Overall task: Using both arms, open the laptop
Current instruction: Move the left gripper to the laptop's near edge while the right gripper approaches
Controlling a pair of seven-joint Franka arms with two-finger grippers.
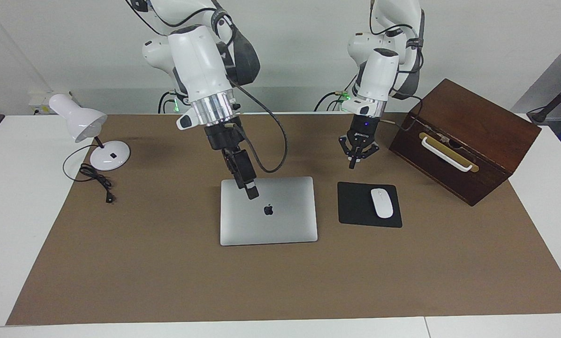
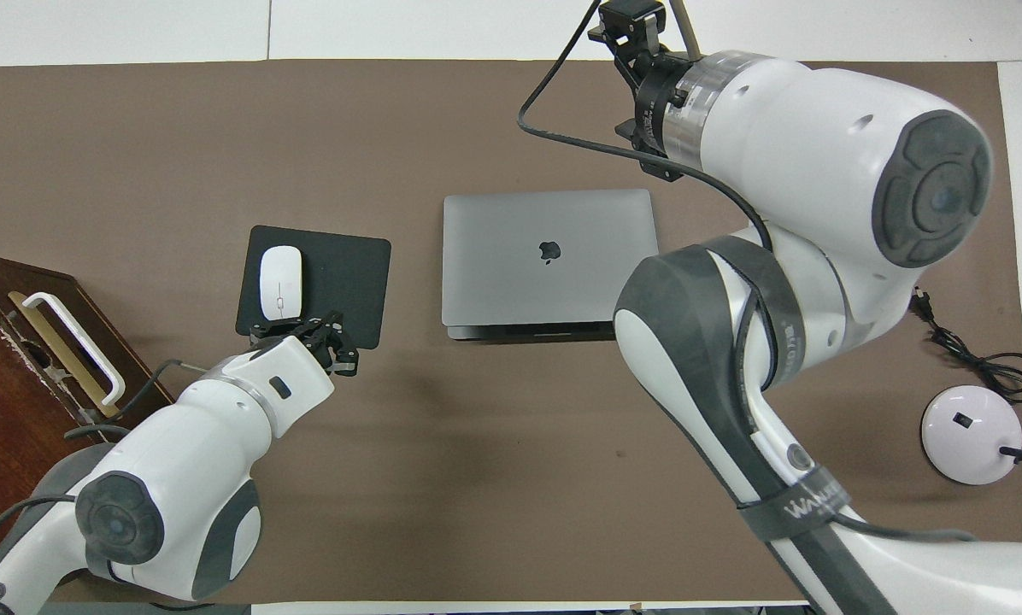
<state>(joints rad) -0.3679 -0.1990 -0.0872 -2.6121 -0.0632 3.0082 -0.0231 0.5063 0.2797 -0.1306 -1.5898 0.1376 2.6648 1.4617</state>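
Two hands: left hand [image 1: 354,161] closed, empty, over bench [image 1: 168,281] nr mouse pad [image 1: 355,211]; right hand [image 1: 251,191] high up past closed laptop [image 1: 280,225], grip unclear.

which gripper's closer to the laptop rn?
Left. The right gripper is past the closed laptop, high above the bench. The left gripper hangs shut beside the mouse pad, off the laptop.
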